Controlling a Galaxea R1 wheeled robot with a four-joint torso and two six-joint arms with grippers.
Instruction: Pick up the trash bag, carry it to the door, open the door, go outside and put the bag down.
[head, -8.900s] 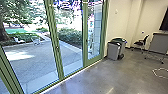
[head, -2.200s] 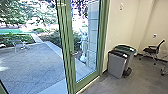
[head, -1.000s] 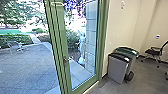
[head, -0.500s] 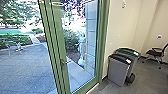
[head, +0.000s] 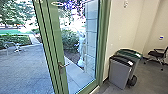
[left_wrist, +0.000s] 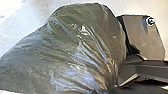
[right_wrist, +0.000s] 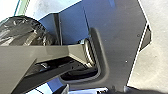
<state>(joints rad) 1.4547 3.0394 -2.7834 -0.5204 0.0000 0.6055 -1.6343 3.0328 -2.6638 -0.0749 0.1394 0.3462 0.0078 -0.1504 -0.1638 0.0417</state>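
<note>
The left gripper (left_wrist: 112, 90) holds the trash bag (left_wrist: 75, 45) by its bunched neck, the grip itself hard to make out; I cannot tell the right gripper's state. In the right wrist view a grey arm part covers the bag's lower portion. The head view adds the closed glass door (head: 56, 37), bins (head: 120, 72) and a cut-off chair (head: 157, 54).

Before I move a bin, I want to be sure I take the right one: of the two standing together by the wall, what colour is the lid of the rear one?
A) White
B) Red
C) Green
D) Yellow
C: the rear bin has a dark green lid, while the grey bin in front has a black one.
</note>
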